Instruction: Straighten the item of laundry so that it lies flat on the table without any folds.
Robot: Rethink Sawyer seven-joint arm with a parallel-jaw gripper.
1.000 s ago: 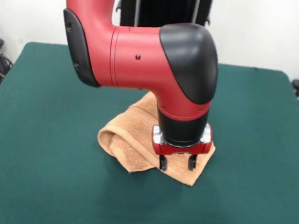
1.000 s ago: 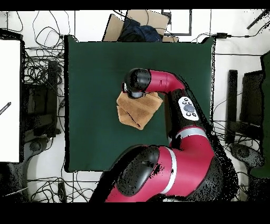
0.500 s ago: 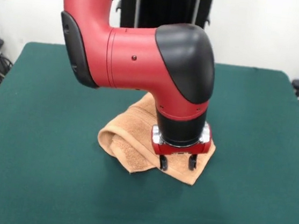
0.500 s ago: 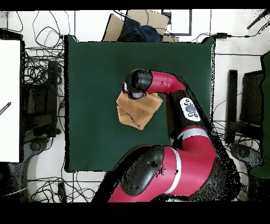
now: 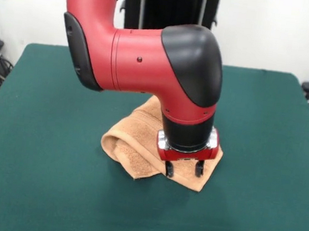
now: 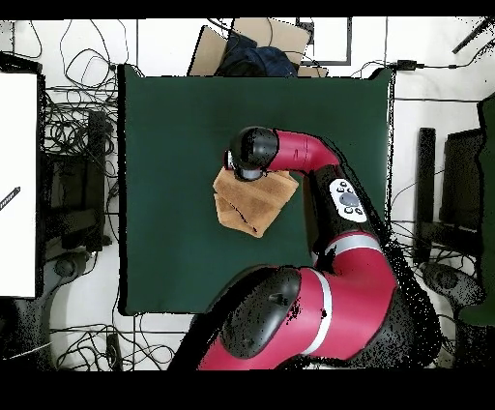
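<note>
Dark green table (image 5: pixel 40 136) filling most of the front view, cloth plain and smooth, bare on all sides of the towel. Peach-orange towel (image 5: pixel 131 146) lying near the table's middle, bunched and folded over on itself, with a rolled hump at its left end in the front view and a flatter corner reaching toward the camera under the gripper. Band of ribbed weave visible along the folded front edge.

Red and black arm (image 5: pixel 150 59) reaching down over the towel, hiding its rear part. Gripper (image 5: pixel 183 168) hanging directly above the towel's front corner, two short dark fingers (image 5: pixel 168 169) spread apart with a clear gap between, tips at or just above the cloth; contact impossible to judge. Nothing pinched.

Seen from overhead: table (image 6: pixel 174 126) a green rectangle, towel (image 6: pixel 249 205) a crumpled patch near its centre, partly under the arm's black wrist (image 6: pixel 253 152). White floor around the table strewn with dark cables (image 6: pixel 82 126). Brown cardboard box (image 6: pixel 253 43) with dark contents just beyond the table's top edge. Large white panel (image 6: pixel 17 184) well to the table's left; dark equipment (image 6: pixel 450 193) to its right.

White wall (image 5: pixel 276 29) behind the table in the front view, cables at both edges.
</note>
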